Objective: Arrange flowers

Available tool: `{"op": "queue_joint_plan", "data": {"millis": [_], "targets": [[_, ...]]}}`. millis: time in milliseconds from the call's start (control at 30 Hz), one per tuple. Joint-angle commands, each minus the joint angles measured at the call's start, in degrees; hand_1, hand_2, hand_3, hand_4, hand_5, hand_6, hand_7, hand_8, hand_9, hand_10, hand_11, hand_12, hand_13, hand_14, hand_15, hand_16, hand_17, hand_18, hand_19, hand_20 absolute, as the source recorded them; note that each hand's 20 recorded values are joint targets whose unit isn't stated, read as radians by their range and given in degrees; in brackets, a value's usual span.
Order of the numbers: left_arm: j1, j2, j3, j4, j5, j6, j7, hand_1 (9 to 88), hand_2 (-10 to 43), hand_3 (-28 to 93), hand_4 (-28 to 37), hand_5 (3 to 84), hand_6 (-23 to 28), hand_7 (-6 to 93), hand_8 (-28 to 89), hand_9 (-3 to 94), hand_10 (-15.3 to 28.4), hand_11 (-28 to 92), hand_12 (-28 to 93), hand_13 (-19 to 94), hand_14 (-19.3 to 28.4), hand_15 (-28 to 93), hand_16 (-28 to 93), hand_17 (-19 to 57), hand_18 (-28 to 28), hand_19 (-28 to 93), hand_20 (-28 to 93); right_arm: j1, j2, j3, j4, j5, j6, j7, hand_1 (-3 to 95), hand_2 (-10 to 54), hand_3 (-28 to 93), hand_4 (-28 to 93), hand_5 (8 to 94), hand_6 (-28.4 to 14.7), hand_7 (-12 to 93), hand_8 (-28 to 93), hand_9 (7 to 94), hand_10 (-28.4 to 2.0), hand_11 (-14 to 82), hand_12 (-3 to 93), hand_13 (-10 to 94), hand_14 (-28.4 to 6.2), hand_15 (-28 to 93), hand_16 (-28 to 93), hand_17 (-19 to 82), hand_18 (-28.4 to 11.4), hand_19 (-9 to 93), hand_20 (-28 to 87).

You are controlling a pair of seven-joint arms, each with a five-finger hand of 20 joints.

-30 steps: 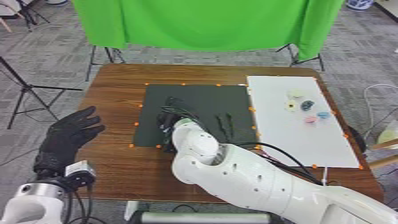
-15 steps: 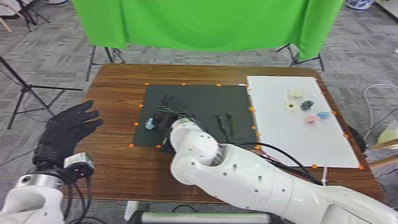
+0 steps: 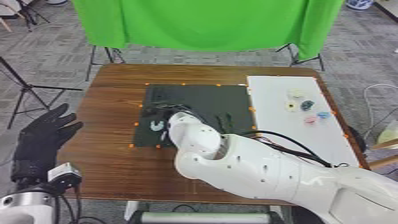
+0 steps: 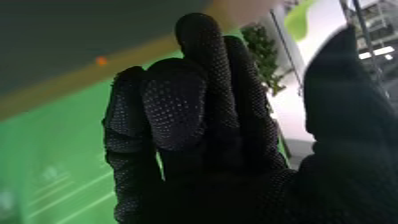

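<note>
Over the upper left of the black mat point(image 3: 191, 91) is my right hand point(image 3: 167, 106), partly hidden by its own wrist. A small pale blue-white piece point(image 3: 157, 125) lies on the mat, on the near side of that hand. Dark slender stems point(image 3: 227, 121) rest farther right on the mat. In the right wrist view my right hand point(image 4: 213, 120) has its fingers mostly straight, one bent forward, with the thumb apart and nothing held. My left hand point(image 3: 43, 136) is open beyond the table's left edge.
A white board point(image 3: 302, 135) lies on the right of the table, carrying a cream flower point(image 3: 296, 93), a dark one point(image 3: 306, 105), a pink one point(image 3: 310, 120) and a blue one point(image 3: 323, 115). Orange markers edge mat and board. A green cloth point(image 3: 209, 25) hangs behind.
My right hand has risen a little, and the pale piece beneath it has come into view. My left hand has drawn back and outward to the left.
</note>
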Motion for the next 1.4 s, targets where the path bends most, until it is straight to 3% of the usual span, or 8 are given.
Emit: {"op": "queue_joint_plan", "data": {"millis": [33, 100, 300, 367, 567, 833, 1033, 1400], "targets": [[4.18, -1.51, -0.04, -1.21, -1.0, 1.61, 0.65, 24.9, 6.5, 83, -20.6, 40.2, 11.0, 16.1, -11, 35.5, 19.7, 28, 8, 27, 26.6, 54, -12, -9.2, 22.7, 62, 0, -1.14, 4.16, 4.81, -5.7, -4.14, -4.62, -2.83, 24.0, -0.4, 87, -27, 61.7, -3.9, 21, -14, 73.4, -16.2, 31.9, 16.6, 70, -10.2, 76, 15, 31, -22.6, 93, 11], [5.12, -1.67, 0.06, -1.53, -1.2, 2.03, 1.59, 25.0, 6.5, 83, -20.6, 40.2, 11.0, 16.0, -11, 35.5, 19.7, 28, 8, 27, 26.6, 54, -12, -9.2, 22.7, 62, 0, -1.6, 6.1, 6.4, -8.02, -4.59, -5.68, -3.81, 23.5, -0.1, 87, -27, 60.6, -4.0, 21, -14, 72.4, -16.7, 31.8, 16.4, 69, -10.4, 76, 15, 31, -22.8, 93, 10], [6.42, -1.65, 0.73, -2.18, -1.18, 2.35, 2.3, 25.0, 6.6, 83, -20.7, 40.2, 11.0, 16.0, -11, 35.5, 19.7, 28, 8, 27, 26.5, 54, -12, -9.1, 22.6, 62, 0, -7.76, 15.38, 14.87, -15.79, -6.34, -10.05, -5.23, 23.4, 0.1, 88, -26, 57.8, -4.3, 20, -14, 68.5, -17.8, 30.0, 15.6, 67, -10.8, 76, 14, 29, -22.7, 92, 8], [6.73, -2.06, 0.9, -2.39, -0.96, 2.28, 1.7, 25.0, 6.5, 83, -20.6, 40.2, 10.9, 16.0, -11, 35.5, 19.7, 28, 8, 27, 26.5, 54, -12, -9.1, 22.6, 62, 0, -13.51, 17.05, 21.77, -17.85, -7.8, -14.3, -6.57, 23.5, -0.1, 88, -26, 56.8, -4.5, 20, -14, 67.3, -18.1, 29.3, 15.3, 67, -10.9, 76, 14, 29, -22.5, 92, 8], [7.51, -2.32, 1.04, -2.74, -0.55, 2.1, 1.53, 25.0, 6.6, 83, -20.7, 40.2, 11.0, 16.1, -11, 35.5, 19.7, 28, 8, 27, 26.6, 54, -12, -9.1, 22.6, 62, 0, -21.56, 27.41, 29.46, -22.41, -6.12, -11.38, -5.26, 24.9, -1.0, 88, -26, 53.9, -5.1, 20, -14, 63.8, -18.4, 27.2, 14.6, 64, -11.1, 76, 13, 28, -22.1, 91, 7], [5.9, -1.63, 2.21, -2.5, -0.16, 1.79, 0.84, 25.0, 6.7, 83, -20.6, 40.2, 11.0, 16.0, -11, 35.5, 19.7, 28, 8, 27, 26.6, 54, -12, -9.2, 22.7, 62, 0, -31.8, 38.34, 38.34, -22.61, -5.02, -8.2, -2.31, 26.8, -2.5, 88, -27, 52.8, -5.2, 21, -14, 59.5, -18.3, 23.3, 13.8, 64, -10.7, 76, 11, 29, -21.8, 92, 5], [5.82, -1.59, 2.49, -2.75, 0.19, 1.52, 0.42, 24.9, 6.6, 83, -20.6, 40.1, 11.0, 16.0, -11, 35.5, 19.7, 28, 8, 27, 26.6, 54, -12, -9.2, 22.7, 62, 0, -38.68, 43.11, 45.25, -21.63, -4.88, -9.83, -0.87, 27.8, -3.6, 89, -27, 51.9, -4.7, 21, -14, 57.4, -17.3, 20.6, 13.5, 64, -10.2, 76, 11, 29, -21.5, 93, 4], [5.53, -1.34, 3.15, -2.56, -0.02, 1.62, 0.79, 25.0, 6.6, 83, -20.6, 40.2, 10.9, 16.1, -11, 35.5, 19.7, 28, 8, 27, 26.6, 54, -12, -9.2, 22.6, 62, 0, -36.45, 46.35, 41.74, -17.23, -3.13, -10.16, 3.08, 29.3, -5.0, 90, -28, 49.6, -4.1, 22, -15, 53.1, -16.6, 16.9, 13.5, 65, -9.1, 77, 10, 31, -20.7, 93, 5]]}}
